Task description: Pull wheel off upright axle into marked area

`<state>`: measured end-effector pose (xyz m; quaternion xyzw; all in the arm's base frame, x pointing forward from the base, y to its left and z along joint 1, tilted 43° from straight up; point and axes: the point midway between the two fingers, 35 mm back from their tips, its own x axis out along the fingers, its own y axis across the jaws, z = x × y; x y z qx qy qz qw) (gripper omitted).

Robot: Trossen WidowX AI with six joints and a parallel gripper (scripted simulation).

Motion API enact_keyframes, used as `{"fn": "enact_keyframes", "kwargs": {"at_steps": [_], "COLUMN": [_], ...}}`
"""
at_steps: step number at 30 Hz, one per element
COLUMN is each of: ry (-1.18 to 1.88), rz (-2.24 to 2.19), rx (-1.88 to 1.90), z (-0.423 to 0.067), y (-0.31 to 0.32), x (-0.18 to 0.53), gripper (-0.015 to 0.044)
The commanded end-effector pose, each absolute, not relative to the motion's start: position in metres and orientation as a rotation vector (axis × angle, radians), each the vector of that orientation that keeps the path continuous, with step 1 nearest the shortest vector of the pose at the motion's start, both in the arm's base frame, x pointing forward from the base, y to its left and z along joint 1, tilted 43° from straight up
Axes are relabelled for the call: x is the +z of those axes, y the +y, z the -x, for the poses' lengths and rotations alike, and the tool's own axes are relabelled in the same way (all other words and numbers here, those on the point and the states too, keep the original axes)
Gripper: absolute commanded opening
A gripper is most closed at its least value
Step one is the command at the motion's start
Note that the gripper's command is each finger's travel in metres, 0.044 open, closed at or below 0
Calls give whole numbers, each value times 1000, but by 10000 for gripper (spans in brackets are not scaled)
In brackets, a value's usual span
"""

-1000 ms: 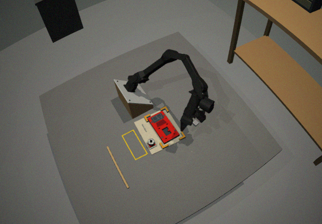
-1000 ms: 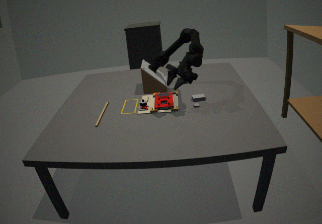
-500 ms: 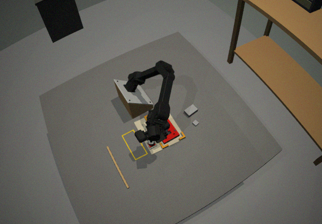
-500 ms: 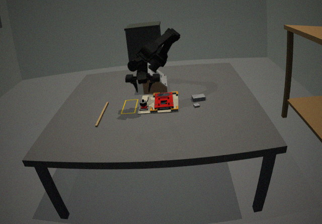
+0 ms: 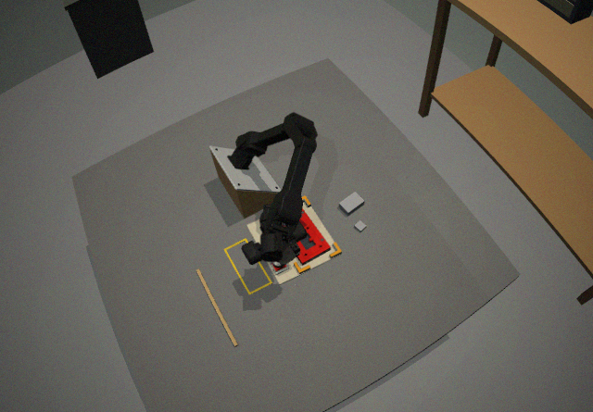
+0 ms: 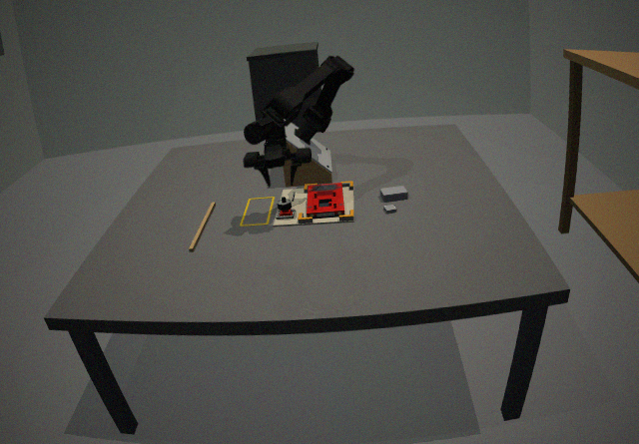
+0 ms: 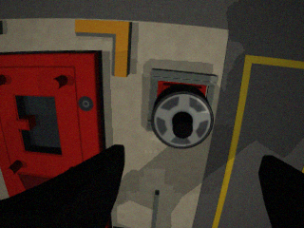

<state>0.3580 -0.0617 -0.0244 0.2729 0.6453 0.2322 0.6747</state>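
My gripper [image 7: 193, 160] hangs with fingers spread apart, pinching nothing. The wheel [image 7: 181, 124] sits on its axle below and just ahead of my fingertips, between them. The yellow marked area [image 7: 236, 146] lies beside it, under my other finger.

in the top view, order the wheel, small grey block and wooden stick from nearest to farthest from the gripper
1. wheel, just beside the gripper, on the board's corner.
2. wooden stick, on the table beyond the yellow outline.
3. small grey block, past the red plate.

open air above wheel [image 7: 180, 124], red block [image 7: 47, 114] just beside, yellow outline [image 7: 249, 146] unobstructed
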Motion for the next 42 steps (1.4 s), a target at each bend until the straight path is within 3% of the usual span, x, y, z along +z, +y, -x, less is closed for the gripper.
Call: {"fn": "enact_keyframes", "kwargs": {"at_steps": [1, 8, 12, 20, 26, 42], "ry": [1464, 1463, 1472, 1472, 1471, 1470], "rz": [-625, -627, -614, -614, -615, -616], "rx": [534, 538, 542, 542, 542, 541], "z": [-358, -358, -358, -358, -358, -358], "y": [-40, -15, -17, -17, -18, -22], "x": [-44, -69, -66, -66, -66, -62], "gripper": [300, 300, 195, 142, 0, 0]}}
